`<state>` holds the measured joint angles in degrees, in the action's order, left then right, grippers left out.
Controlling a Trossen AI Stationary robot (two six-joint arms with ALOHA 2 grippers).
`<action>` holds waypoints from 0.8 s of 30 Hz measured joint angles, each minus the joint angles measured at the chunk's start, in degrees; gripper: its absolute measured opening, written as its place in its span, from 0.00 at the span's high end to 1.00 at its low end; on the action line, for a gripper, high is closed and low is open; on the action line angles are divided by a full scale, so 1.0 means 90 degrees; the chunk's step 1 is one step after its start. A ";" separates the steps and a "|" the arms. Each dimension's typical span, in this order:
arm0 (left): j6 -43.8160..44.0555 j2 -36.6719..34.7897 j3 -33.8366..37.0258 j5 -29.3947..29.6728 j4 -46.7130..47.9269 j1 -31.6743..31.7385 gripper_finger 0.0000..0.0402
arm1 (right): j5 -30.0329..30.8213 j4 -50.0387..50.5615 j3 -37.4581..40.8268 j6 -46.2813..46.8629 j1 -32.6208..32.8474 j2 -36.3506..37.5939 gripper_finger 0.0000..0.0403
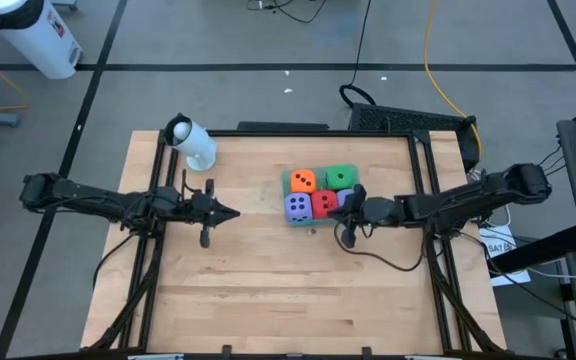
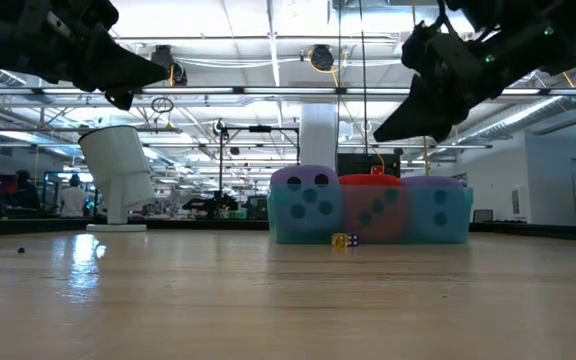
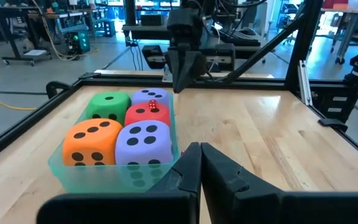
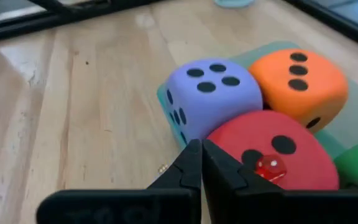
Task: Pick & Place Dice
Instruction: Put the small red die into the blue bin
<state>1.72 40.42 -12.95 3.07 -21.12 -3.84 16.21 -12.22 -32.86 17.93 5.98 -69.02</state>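
A teal tray at the table's middle holds five foam dice: orange, green, purple, red and a second purple, partly under my right gripper. A tiny red die lies on top of the red one. My right gripper is shut and empty, hovering above the tray's right side. My left gripper is shut and empty, raised above the table to the left of the tray.
A white cup-like cylinder stands tilted at the table's far left. Two tiny dice lie on the wood in front of the tray. Black frame rails run along the table's sides. Bare wood lies toward the near edge.
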 joint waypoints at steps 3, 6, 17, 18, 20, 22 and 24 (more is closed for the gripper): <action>0.0000 0.0000 0.0000 -0.0002 0.0000 0.0000 0.95 | -0.0019 -0.0023 0.0000 0.0186 0.0002 -0.0136 1.00; -0.0012 0.0000 0.0000 0.0000 0.0002 0.0000 0.95 | 0.0003 0.0041 0.0000 0.0388 -0.0104 -0.0316 1.00; -0.0023 0.0002 0.0000 -0.0002 0.0007 0.0000 0.95 | -0.0011 0.0059 -0.0002 0.0358 -0.0805 -0.0657 1.00; -0.0036 0.0002 0.0000 -0.0002 0.0008 0.0000 0.95 | -0.0007 0.0057 -0.0002 0.0333 -0.0890 -0.0657 1.00; -0.0039 0.0002 0.0000 -0.0002 0.0010 0.0000 0.95 | -0.0007 0.0038 -0.0002 0.0265 -0.1074 -0.0657 1.00; -0.0039 0.0002 0.0000 -0.0002 0.0010 0.0000 0.95 | -0.0046 0.0008 -0.0002 0.0234 -0.1288 -0.0657 1.00; -0.0041 0.0002 0.0000 -0.0002 0.0010 0.0000 0.95 | -0.0182 0.0006 -0.0002 0.0195 -0.1522 -0.0655 1.00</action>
<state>1.34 40.45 -12.95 3.05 -21.04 -3.84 14.57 -12.16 -32.88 19.68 -7.72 -74.91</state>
